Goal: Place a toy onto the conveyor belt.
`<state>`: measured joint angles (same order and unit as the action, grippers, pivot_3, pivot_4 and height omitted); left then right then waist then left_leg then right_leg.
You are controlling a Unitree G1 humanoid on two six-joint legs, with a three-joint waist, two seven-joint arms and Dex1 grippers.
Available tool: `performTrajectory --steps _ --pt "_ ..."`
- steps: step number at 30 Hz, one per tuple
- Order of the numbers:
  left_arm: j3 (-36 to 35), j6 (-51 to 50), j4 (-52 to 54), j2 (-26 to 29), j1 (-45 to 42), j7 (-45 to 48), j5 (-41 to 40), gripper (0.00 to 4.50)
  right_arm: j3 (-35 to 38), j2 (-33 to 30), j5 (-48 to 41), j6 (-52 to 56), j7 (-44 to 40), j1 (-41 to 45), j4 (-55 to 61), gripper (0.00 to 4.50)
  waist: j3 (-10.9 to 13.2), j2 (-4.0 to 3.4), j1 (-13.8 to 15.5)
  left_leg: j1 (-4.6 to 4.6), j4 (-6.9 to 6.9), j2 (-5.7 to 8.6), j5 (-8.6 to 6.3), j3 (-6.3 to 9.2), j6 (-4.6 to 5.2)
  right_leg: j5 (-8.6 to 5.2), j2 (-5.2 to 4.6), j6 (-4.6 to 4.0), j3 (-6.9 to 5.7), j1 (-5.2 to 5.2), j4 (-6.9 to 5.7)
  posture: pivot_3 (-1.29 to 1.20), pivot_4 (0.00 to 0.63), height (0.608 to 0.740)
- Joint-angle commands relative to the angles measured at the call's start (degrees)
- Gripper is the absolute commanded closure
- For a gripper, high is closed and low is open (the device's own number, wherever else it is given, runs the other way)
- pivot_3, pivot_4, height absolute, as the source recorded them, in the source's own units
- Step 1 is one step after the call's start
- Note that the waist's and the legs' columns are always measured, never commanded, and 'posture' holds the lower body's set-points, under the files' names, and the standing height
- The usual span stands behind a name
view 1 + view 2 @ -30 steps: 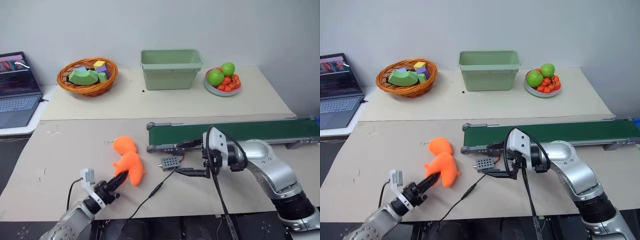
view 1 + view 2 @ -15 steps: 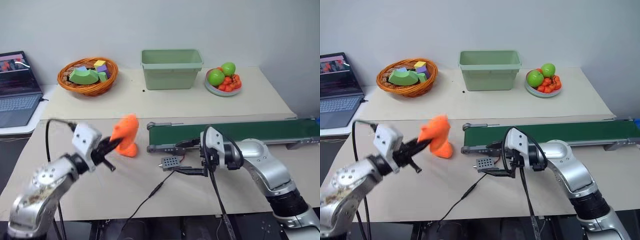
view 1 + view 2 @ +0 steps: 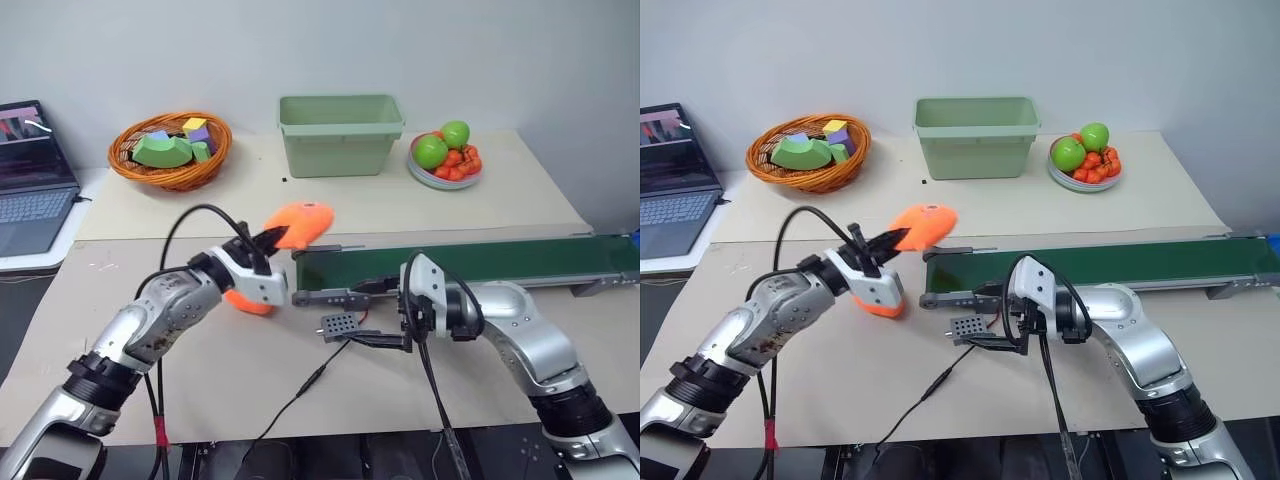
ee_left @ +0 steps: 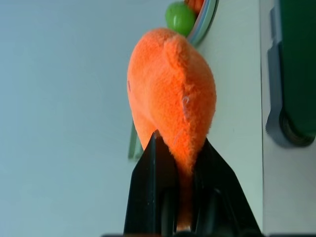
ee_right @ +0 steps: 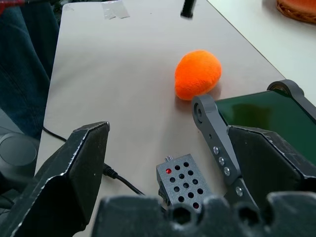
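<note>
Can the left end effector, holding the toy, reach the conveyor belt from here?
Probably yes: the left end effector holds the toy just short of the conveyor belt, with nothing between them.

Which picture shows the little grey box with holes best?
The right wrist view: the grey box is close, with its holes and a red light plain. In both eye views it is a small box near the conveyor belt.

Plain pale grey wall (image 3: 520, 50) rises directly behind the beige table (image 3: 250, 200). An open laptop (image 3: 30, 170) sits just off the table's left edge.
</note>
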<state>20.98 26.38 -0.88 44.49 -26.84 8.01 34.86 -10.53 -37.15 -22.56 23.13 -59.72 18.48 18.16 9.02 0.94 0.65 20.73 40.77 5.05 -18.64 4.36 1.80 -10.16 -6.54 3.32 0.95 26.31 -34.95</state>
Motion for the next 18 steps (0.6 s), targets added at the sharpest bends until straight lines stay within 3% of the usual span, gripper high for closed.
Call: performTrajectory --steps 1,18 --pt "1.43 8.72 -4.48 -0.26 -3.11 -5.89 7.18 4.38 1.7 0.02 -0.21 -1.02 1.04 -0.57 2.85 0.0 0.0 0.0 0.0 0.01 0.01 0.01 0.0 0.0 0.0 0.01 -0.01 0.01 0.0 0.0 -0.01 0.0 0.15 0.728" --pt "4.83 15.68 -21.93 -5.62 -8.29 -7.35 12.84 4.38 3.32 -0.58 -1.31 -0.39 2.69 -2.41 5.0 0.0 0.0 0.0 -0.05 0.01 0.17 0.05 0.01 -0.01 0.03 0.06 0.01 0.1 -0.03 -0.03 -0.1 0.0 0.15 0.728"
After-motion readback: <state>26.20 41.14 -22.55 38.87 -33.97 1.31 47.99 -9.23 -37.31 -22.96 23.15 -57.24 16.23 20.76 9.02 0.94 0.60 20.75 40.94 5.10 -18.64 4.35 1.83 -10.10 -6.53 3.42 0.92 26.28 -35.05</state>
